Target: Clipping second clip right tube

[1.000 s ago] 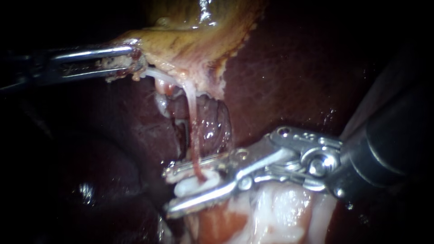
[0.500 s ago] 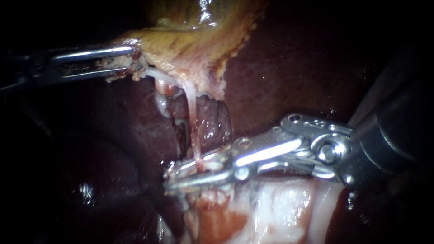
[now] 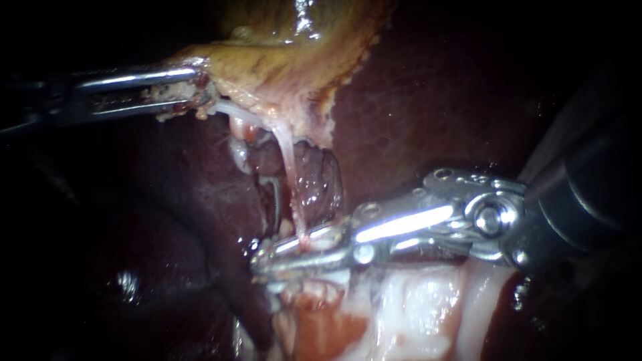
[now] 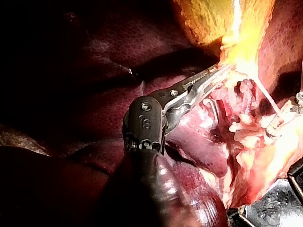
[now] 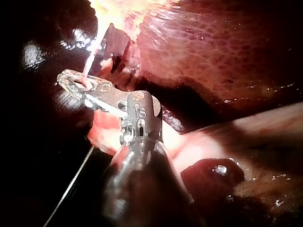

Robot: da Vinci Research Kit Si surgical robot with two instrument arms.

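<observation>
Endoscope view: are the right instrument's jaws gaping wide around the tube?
No, the right instrument has its jaws almost together, clamped on the tube from both sides.

The thin tube [image 3: 286,167] runs taut from the gallbladder [image 3: 287,73] to the right instrument [image 3: 262,259], whose jaws clamp it from both sides and, with the shaft, bar the approach from the right. Left of the tube, dark room stands open over the liver [image 3: 194,194], roofed on the far side by the left instrument [image 3: 197,87] gripping the gallbladder's edge. Pale tissue [image 3: 414,314] crowds the near side just under the right jaws.
</observation>
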